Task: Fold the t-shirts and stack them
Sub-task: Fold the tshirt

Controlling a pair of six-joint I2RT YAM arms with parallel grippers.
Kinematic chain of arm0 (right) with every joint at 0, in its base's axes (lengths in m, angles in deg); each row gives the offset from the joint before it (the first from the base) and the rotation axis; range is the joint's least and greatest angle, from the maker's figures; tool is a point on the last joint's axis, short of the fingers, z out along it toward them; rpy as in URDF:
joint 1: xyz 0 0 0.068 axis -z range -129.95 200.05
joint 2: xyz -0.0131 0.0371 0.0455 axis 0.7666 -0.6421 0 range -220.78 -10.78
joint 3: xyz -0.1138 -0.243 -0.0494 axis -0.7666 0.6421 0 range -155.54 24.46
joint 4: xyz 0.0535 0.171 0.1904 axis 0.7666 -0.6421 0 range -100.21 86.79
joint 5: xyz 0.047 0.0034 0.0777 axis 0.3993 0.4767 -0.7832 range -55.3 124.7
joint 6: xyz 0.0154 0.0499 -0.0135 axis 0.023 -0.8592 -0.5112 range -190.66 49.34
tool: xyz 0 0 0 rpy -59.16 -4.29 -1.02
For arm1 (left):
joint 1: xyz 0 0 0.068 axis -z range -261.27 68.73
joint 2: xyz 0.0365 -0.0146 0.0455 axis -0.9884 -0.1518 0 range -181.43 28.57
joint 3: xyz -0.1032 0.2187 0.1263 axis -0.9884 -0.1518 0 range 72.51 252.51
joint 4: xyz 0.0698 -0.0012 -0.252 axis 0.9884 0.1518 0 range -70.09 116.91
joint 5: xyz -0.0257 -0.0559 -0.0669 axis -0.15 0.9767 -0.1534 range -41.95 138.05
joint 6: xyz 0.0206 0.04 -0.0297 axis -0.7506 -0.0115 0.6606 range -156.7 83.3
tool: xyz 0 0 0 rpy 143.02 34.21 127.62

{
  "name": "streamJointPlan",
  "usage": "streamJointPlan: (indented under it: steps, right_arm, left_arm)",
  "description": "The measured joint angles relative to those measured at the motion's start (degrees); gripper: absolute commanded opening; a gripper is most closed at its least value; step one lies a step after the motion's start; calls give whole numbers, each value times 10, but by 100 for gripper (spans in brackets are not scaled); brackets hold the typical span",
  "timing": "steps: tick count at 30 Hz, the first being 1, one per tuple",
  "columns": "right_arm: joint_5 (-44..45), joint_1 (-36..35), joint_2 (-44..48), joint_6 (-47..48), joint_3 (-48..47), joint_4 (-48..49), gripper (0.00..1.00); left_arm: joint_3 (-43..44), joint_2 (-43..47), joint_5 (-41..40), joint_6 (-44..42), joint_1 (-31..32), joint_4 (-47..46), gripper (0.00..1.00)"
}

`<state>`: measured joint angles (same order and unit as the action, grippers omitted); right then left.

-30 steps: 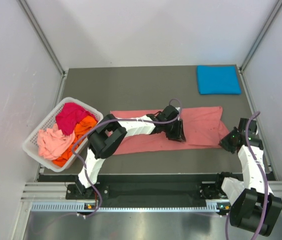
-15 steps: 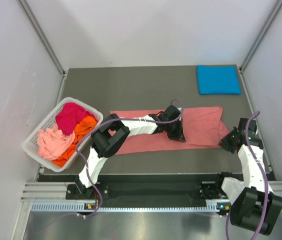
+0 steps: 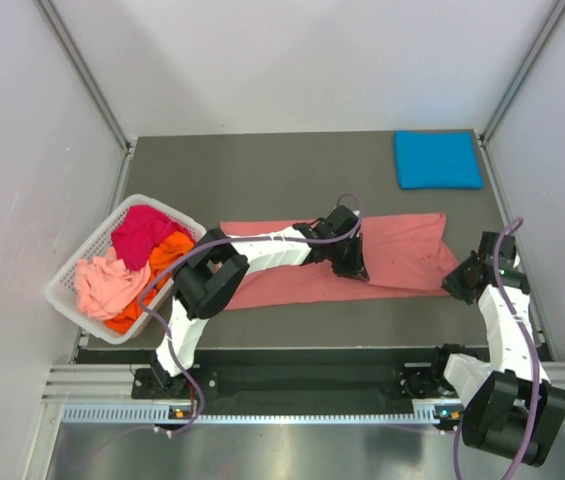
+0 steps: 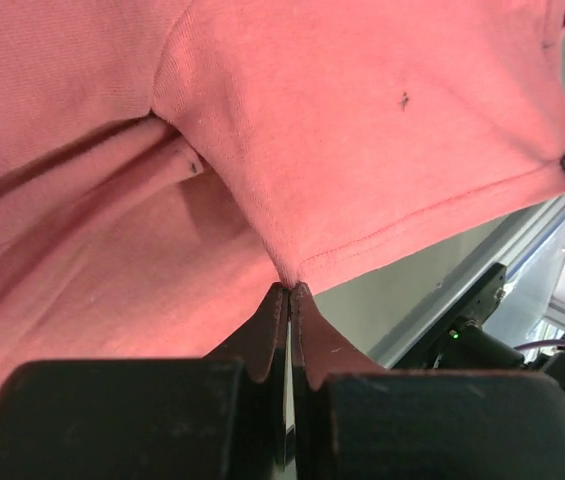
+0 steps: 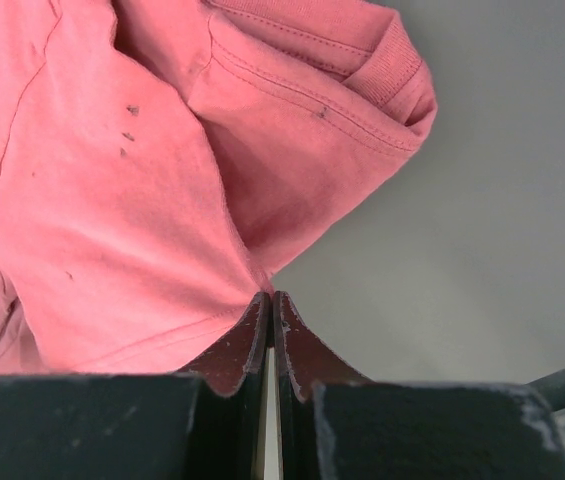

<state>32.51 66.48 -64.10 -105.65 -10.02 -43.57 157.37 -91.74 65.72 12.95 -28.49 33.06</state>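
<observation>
At the far left of the table (image 3: pixel 262 180), a white basket (image 3: pixel 84 246) is seen from above. A magenta shirt (image 3: pixel 142 232), an orange shirt (image 3: pixel 169 256) and a pale pink shirt (image 3: pixel 100 285) are heaped loosely inside it, unfolded.

Across the middle of the table, a salmon shirt (image 3: pixel 402 255) is laid flat as a long band running left to right. The left gripper (image 3: pixel 350 266) is placed on the band's near edge, about halfway along. In the left wrist view its fingers are shown closed on the hem of the salmon shirt (image 4: pixel 362 130), with a small peak of cloth pinched at the tips of the left gripper (image 4: pixel 290 292).

Further right, the right gripper (image 3: pixel 459 281) is set at the near right corner of the band. In the right wrist view the right gripper (image 5: pixel 268 300) is likewise shown closed on a corner of the salmon shirt (image 5: pixel 102 200), beside a sleeve cuff.

At the far right corner, a blue shirt (image 3: pixel 438 160) is lying folded into a neat square, well apart from the rest.

The step in hand is judged to be a fold of the held right half. For a clean fold, both pinches should be raised together and level, the hem kept taut between them, and the cloth carried over so that edges are matched before release. A slack or uneven lift is likely to leave creases.
</observation>
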Motion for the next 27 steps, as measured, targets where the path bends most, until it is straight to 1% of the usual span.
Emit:
streamJointPlan:
  steps: [6,14,15,17,23,27]
  right_arm:
    - [-4,-2,1,0,15,9,0]
    - [-27,-2,-11,3,30,41,0]
    - [-29,-2,-14,5,30,45,0]
    - [-32,-2,-23,8,30,53,0]
    - [-45,-2,-50,25,21,65,0]
    - [-57,-2,-73,45,-9,73,0]
  left_arm:
    - [-17,4,0,9,0,2,0]
    - [-17,4,-2,11,0,9,0]
    - [-17,4,-2,11,0,10,2]
    - [-16,4,-4,11,0,15,3]
    - [16,-8,-7,10,0,39,3]
    - [43,-24,-9,11,0,56,8]
